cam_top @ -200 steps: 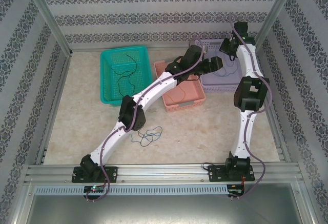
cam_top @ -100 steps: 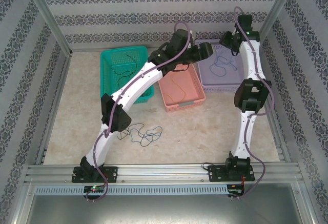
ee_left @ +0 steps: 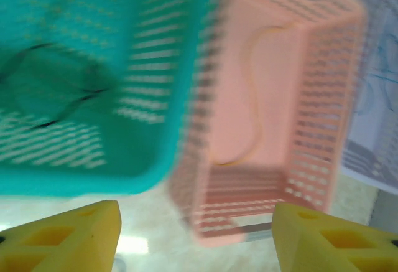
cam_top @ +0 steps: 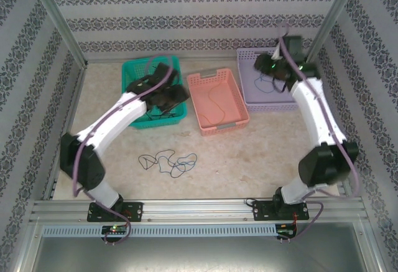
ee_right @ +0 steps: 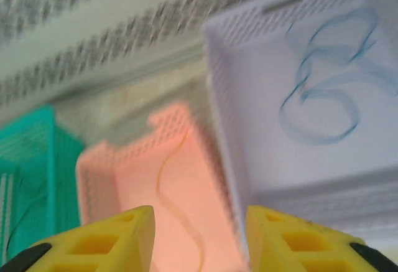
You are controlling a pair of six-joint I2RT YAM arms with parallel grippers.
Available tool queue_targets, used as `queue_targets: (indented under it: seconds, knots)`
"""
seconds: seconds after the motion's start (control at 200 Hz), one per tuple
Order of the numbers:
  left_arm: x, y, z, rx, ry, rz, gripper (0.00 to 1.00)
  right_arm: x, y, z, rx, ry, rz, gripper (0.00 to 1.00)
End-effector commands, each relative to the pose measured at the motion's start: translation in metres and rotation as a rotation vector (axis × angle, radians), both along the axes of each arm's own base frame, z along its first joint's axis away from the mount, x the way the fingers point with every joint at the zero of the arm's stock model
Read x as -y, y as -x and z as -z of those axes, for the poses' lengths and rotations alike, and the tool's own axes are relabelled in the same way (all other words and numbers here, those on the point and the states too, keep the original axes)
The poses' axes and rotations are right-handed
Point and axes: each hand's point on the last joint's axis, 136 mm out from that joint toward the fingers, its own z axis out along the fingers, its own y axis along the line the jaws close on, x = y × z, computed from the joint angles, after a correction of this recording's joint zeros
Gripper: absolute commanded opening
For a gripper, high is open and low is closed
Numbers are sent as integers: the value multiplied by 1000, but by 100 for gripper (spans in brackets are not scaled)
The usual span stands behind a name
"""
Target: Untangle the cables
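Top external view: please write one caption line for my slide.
Tangled cables lie on the table; the left arm reaches over the green basket, the right arm over the purple basket.

I log three baskets on my table (cam_top: 267, 150), side by side: teal basket (cam_top: 129, 98), pink basket (cam_top: 230, 101), lavender basket (cam_top: 252, 94); patterned walls (cam_top: 186, 17).

A teal basket (cam_top: 132, 85), pink basket (cam_top: 231, 107), lilac basket (cam_top: 255, 85); cable tangle (cam_top: 169, 162) black and blue; desk (cam_top: 273, 147) mottled beige; walls (cam_top: 186, 10) white with grey floral stripes.

Pale table (cam_top: 267, 147) with teal basket (cam_top: 132, 73), pink basket (cam_top: 225, 126), lilac basket (cam_top: 252, 94), tangled cables (cam_top: 169, 161).
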Motion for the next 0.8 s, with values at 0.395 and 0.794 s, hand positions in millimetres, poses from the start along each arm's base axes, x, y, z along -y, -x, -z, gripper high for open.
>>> queue_targets:
  seconds: [0.395, 0.794]
  knots:
    - [-118, 171, 112, -407, 49, -312, 69, -205, 248, 140, -210, 123, -726, 39]
    - [-109, 157, 138, -453, 165, -382, 54, -244, 264, 163, -254, 148, -789, 36]
